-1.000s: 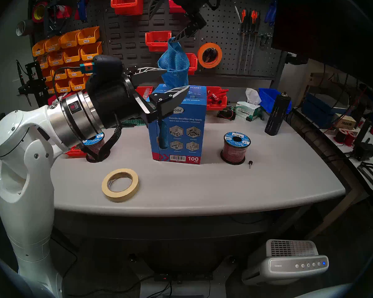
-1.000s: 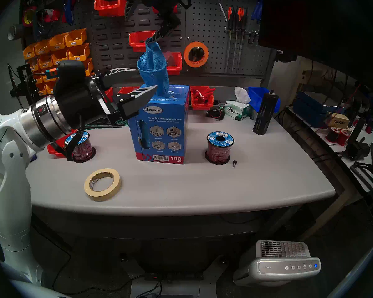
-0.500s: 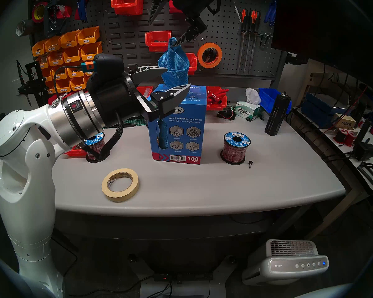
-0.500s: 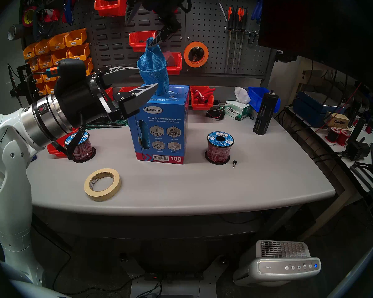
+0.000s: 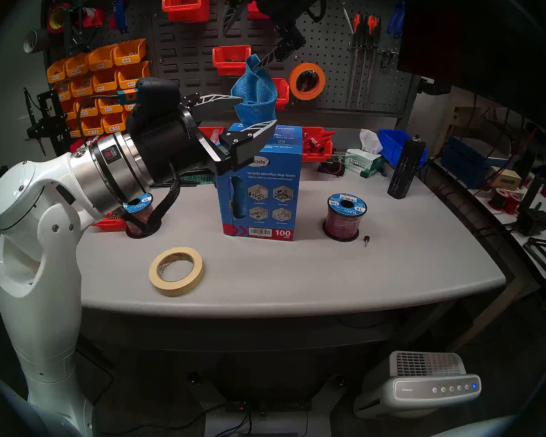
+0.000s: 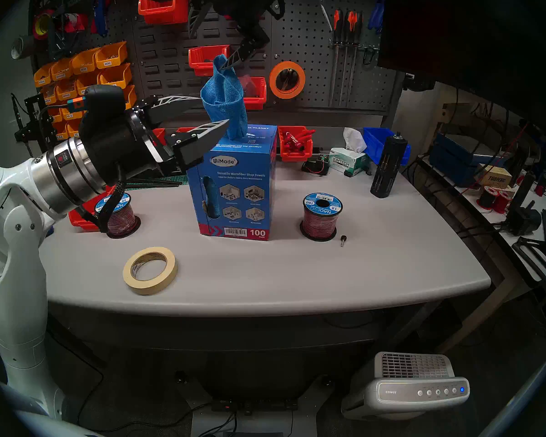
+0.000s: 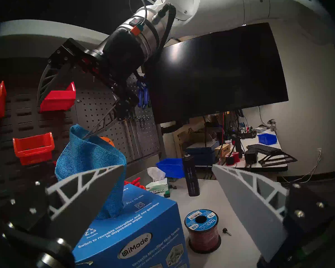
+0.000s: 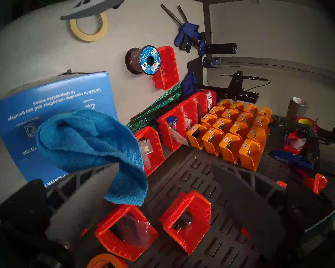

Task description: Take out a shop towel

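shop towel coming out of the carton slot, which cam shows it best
The left wrist view: the shop towel rises from the blue carton top slot, partly crossed by a left gripper finger. Both head views show it smaller, its base hidden in the left one. The right wrist view looks down, the towel covering the slot.

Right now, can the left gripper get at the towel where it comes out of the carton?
Probably yes. The left gripper is open beside the towel, one finger already in front of the cloth above the carton. The right gripper is open higher up, one finger at the towel's tip, leaving the lower part free.
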